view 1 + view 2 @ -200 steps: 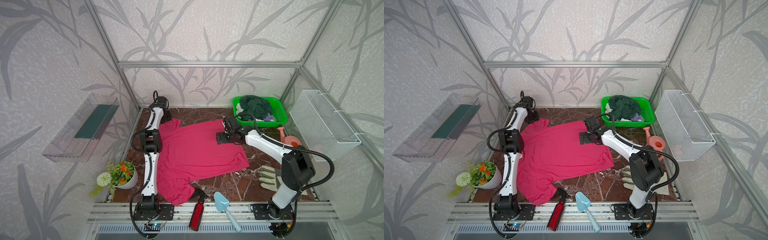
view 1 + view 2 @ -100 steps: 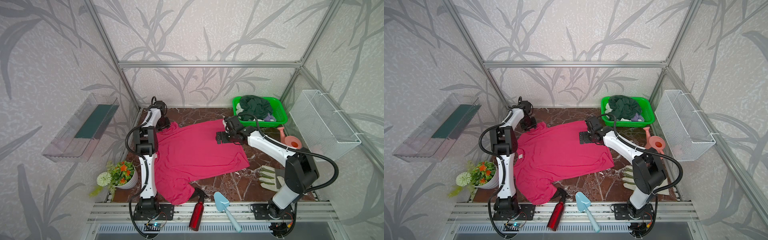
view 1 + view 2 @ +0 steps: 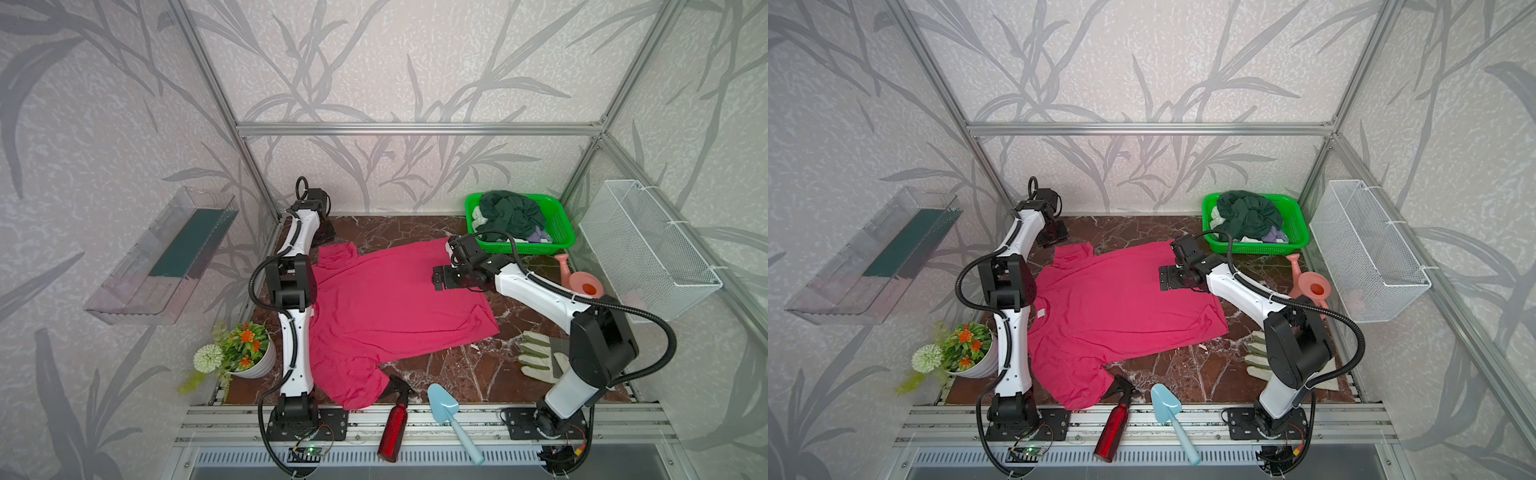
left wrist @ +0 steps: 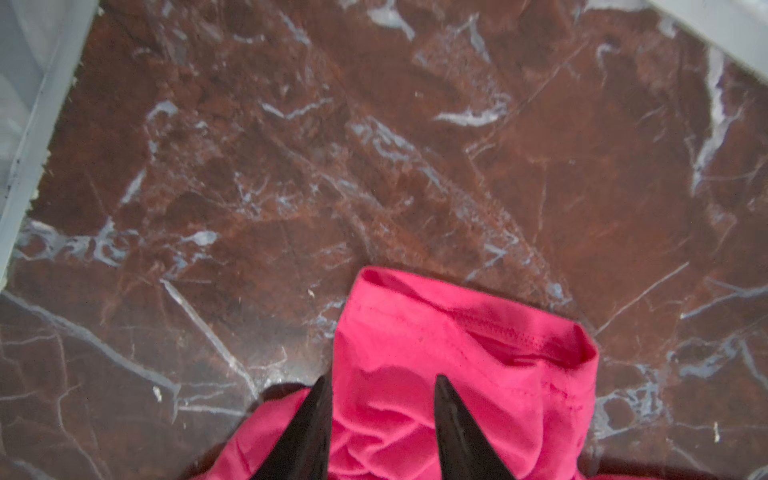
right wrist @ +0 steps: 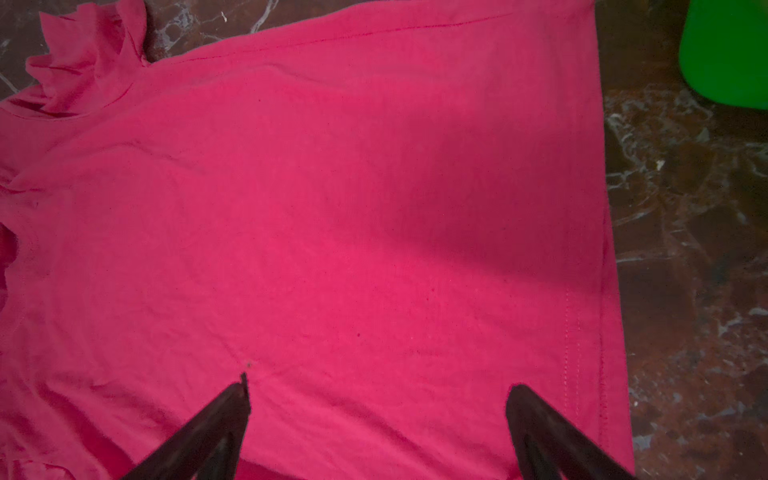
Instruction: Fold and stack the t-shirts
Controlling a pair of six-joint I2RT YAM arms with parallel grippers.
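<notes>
A bright pink-red t-shirt (image 3: 395, 307) (image 3: 1121, 307) lies spread flat on the marble table, neck towards the left arm. My left gripper (image 4: 380, 380) (image 3: 324, 237) is at the back left, over the far sleeve (image 4: 457, 340). Its jaws stand partly open, with bunched sleeve cloth below the fingertips. My right gripper (image 5: 380, 388) (image 3: 442, 278) hovers wide open over the shirt's body (image 5: 332, 208) near the hem, holding nothing. A dark green t-shirt (image 3: 509, 212) is heaped on whitish and lavender cloth (image 3: 540, 237) in the green basket (image 3: 561, 232).
A pale work glove (image 3: 538, 357) lies by the right arm's base. A red spray bottle (image 3: 395, 424) and a blue trowel (image 3: 451, 415) rest at the front edge. A pink watering can (image 3: 582, 282) stands right, a flower pot (image 3: 245, 349) left. A wire basket (image 3: 648, 249) hangs on the right wall.
The left arm's elbow swung a little to the left, and its gripper rose off the far sleeve. The right gripper barely shifted. The shirt lies as before except for the far sleeve, which has shifted and bunched.
</notes>
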